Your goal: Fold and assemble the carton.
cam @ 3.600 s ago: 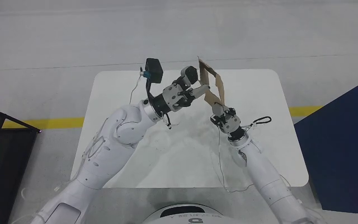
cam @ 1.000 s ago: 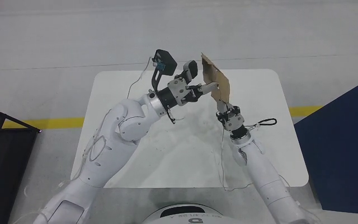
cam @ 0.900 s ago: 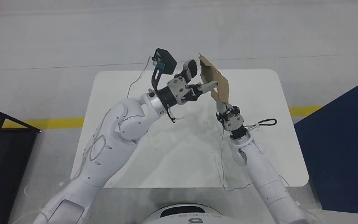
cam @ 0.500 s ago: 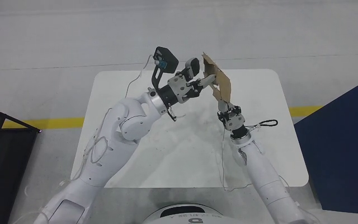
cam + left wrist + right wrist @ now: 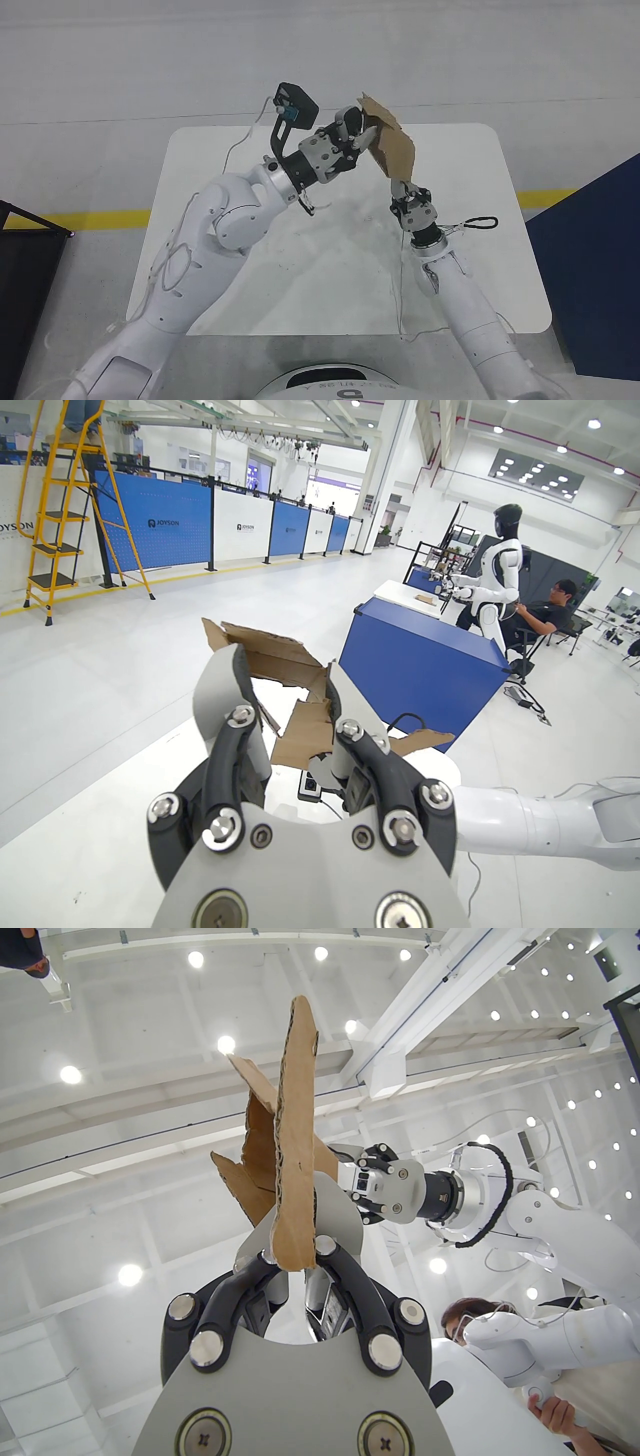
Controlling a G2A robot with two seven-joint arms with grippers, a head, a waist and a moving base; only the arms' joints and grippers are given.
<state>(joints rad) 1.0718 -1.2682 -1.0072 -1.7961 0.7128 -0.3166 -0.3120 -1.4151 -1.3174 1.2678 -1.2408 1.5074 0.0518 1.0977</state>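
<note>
In the top view's upper middle, the creased corrugated carton's lower edge hides between the right gripper's pinching fingers; the left gripper's spread fingers flank a ragged flap.

This is a large industrial robotics hall. A high white ceiling crossed by a broad white roof beam carries rows of round ceiling lamps. The pale grey polished floor bears a yellow painted line. Blue and white partition panels fence off bays, with a yellow metal step ladder beside them. Farther off, a white humanoid robot with a black head stands at a blue-sided workbench.
</note>
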